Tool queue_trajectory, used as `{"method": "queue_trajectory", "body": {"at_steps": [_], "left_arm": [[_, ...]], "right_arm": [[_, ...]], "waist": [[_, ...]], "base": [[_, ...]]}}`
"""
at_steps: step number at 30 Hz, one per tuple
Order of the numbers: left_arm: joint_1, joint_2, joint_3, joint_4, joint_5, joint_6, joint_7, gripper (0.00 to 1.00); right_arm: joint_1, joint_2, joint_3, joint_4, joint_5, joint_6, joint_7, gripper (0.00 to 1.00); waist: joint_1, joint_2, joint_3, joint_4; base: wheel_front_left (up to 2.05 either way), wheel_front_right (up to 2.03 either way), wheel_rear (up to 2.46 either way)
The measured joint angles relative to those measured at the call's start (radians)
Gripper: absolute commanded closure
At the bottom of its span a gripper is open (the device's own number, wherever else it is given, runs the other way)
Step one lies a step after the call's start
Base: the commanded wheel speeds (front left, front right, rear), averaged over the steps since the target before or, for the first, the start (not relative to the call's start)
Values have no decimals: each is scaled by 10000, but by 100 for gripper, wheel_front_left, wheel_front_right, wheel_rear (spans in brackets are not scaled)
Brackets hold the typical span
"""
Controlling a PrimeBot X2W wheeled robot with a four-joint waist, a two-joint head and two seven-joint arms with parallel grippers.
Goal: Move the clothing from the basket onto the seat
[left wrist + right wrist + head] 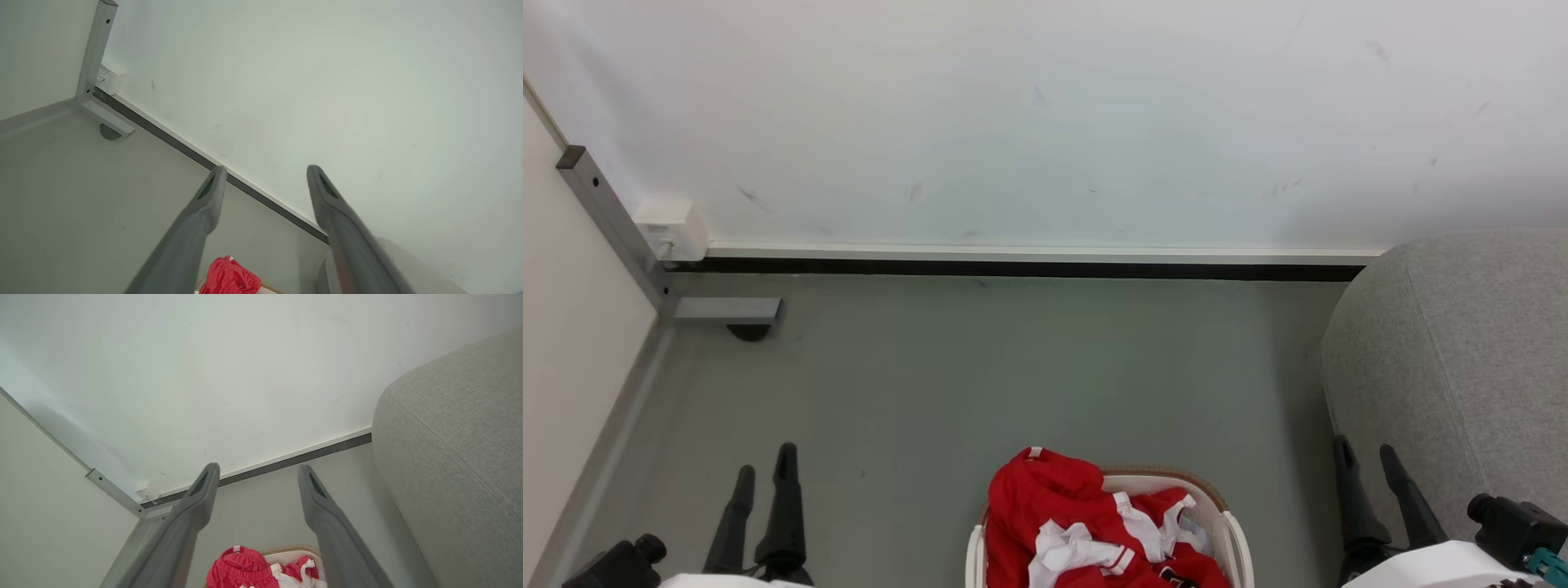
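Observation:
The red clothing (1086,523) with white trim lies heaped in the cream basket (1233,531) at the bottom centre of the head view, rising above its brown rim. The grey seat (1462,367) fills the right side, beside the basket. My left gripper (765,459) stands open at the lower left, well left of the basket, holding nothing. My right gripper (1364,456) stands open at the lower right, between basket and seat, also empty. The left wrist view catches the clothing (229,277) below my open left gripper (265,171); the right wrist view has the clothing (245,567), seat (457,457) and open right gripper (257,469).
A white wall (1045,122) with a dark skirting strip (1013,267) closes the far side. A metal post and bracket (613,220) stand in the left corner beside a pale panel. Grey floor (980,367) lies between the wall and the basket.

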Motion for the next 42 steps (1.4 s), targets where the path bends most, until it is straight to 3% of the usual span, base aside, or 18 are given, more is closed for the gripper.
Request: {"method": "queue_trajectory", "body": {"at_steps": [24,42], "left_arm": [[237,105,-59,-203,2847,-2,-627,0],[417,182,58,-33,4261,-4,-1053,0]], "right_arm": [[-2,-25,-102,165,-2153,0,-629,0],[4,-44,-372,445,-3269,0,-1055,0]], "waist": [[0,0,53,-46],[0,0,67,-124]], "base": [[0,0,0],[0,0,0]]}}
